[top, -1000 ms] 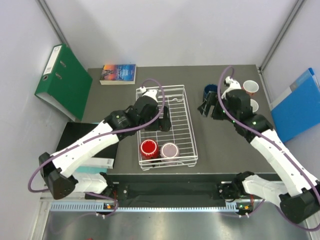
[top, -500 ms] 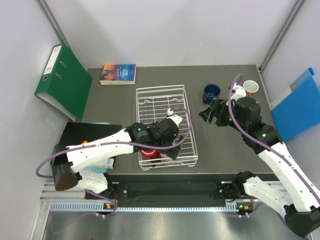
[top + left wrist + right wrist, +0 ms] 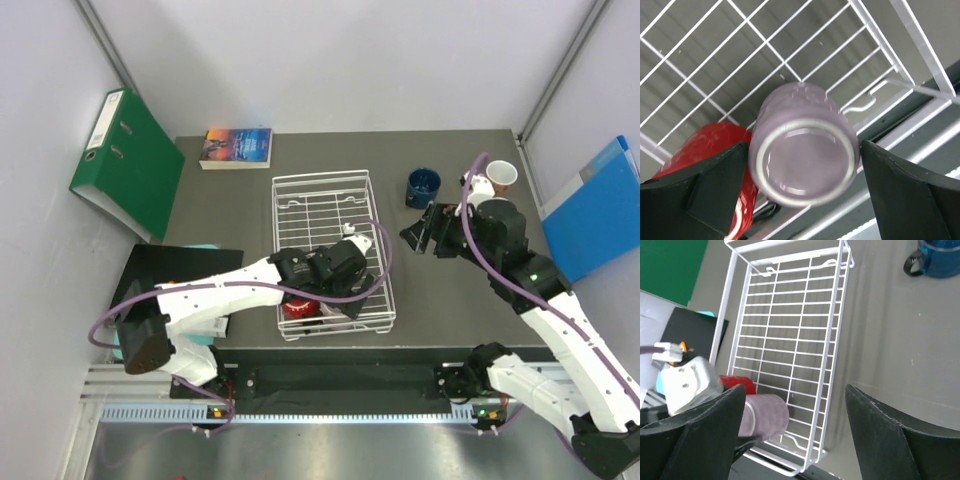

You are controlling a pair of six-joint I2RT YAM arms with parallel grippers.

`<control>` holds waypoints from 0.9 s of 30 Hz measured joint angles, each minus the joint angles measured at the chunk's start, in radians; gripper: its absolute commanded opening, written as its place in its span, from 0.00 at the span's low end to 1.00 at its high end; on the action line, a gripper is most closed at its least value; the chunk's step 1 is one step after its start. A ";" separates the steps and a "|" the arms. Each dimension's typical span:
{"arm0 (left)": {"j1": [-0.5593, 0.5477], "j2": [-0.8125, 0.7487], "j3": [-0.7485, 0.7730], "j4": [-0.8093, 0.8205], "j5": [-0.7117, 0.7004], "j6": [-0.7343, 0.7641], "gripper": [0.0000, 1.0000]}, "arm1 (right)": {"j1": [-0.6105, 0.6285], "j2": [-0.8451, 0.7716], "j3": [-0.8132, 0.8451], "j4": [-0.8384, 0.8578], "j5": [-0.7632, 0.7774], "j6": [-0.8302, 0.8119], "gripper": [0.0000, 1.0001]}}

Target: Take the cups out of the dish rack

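Left pincer [image 3: 804,150] — astride mauve cup [image 3: 802,167]

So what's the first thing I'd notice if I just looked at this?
Probably the left arm stretched over the white rack, its jaws open on either side of a mauve cup near the middle of the near edge, with a red cup right beside it. Next, the big green binder leaning by the left wall, and a blue cup on the table right of the rack.
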 measured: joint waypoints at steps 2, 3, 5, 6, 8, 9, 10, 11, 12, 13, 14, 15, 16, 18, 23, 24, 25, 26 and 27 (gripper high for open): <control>0.004 0.025 0.000 0.024 0.001 0.001 0.99 | 0.001 -0.001 -0.003 -0.003 0.000 0.000 0.80; 0.006 0.035 0.000 0.035 0.003 0.002 0.99 | 0.001 0.000 -0.004 -0.008 0.000 0.000 0.80; 0.010 0.051 0.000 0.053 0.008 0.004 0.99 | 0.001 -0.001 -0.005 -0.011 0.000 -0.001 0.80; 0.011 0.057 0.000 0.059 0.011 0.005 0.99 | 0.001 -0.001 -0.006 -0.013 0.000 -0.001 0.80; 0.012 0.068 -0.001 0.072 0.016 0.006 0.99 | 0.001 -0.001 -0.011 -0.016 0.001 -0.001 0.80; 0.013 0.072 -0.002 0.080 0.021 0.007 0.99 | 0.001 -0.001 -0.015 -0.014 0.001 -0.001 0.80; 0.013 0.078 -0.006 0.090 0.026 0.007 0.99 | 0.001 -0.001 -0.018 -0.018 0.001 -0.001 0.80; 0.014 0.082 -0.008 0.096 0.032 0.007 0.99 | 0.001 -0.001 -0.023 -0.016 0.001 -0.001 0.80; 0.014 0.085 -0.013 0.104 0.042 0.007 0.99 | 0.001 0.000 -0.025 -0.019 0.001 -0.001 0.80; 0.014 0.090 -0.016 0.108 0.053 0.007 0.99 | 0.001 0.000 -0.030 -0.019 0.002 -0.001 0.80; 0.014 0.096 -0.017 0.110 0.064 0.010 0.99 | 0.001 0.000 -0.033 -0.021 0.002 -0.001 0.80; 0.014 0.099 -0.017 0.113 0.072 0.014 0.99 | 0.001 0.000 -0.035 -0.021 0.002 -0.001 0.80; 0.012 0.102 -0.017 0.115 0.084 0.022 0.99 | 0.001 0.000 -0.036 -0.024 0.004 -0.001 0.80; 0.010 0.102 -0.015 0.109 0.093 0.031 0.99 | 0.001 0.000 -0.036 -0.023 0.006 -0.001 0.80; 0.010 0.102 0.032 0.012 0.099 0.065 0.99 | 0.001 -0.001 -0.036 -0.023 0.014 -0.001 0.80; 0.010 0.102 0.042 -0.008 0.100 0.074 0.99 | 0.001 -0.001 -0.036 -0.023 0.016 -0.001 0.80; 0.010 0.102 0.056 -0.034 0.101 0.083 0.95 | 0.001 -0.001 -0.036 -0.023 0.017 -0.001 0.80; 0.010 0.102 0.067 -0.056 0.104 0.094 0.92 | 0.001 -0.001 -0.036 -0.023 0.019 -0.001 0.80; 0.010 0.102 0.071 -0.064 0.106 0.099 0.90 | 0.001 -0.001 -0.036 -0.023 0.019 -0.001 0.80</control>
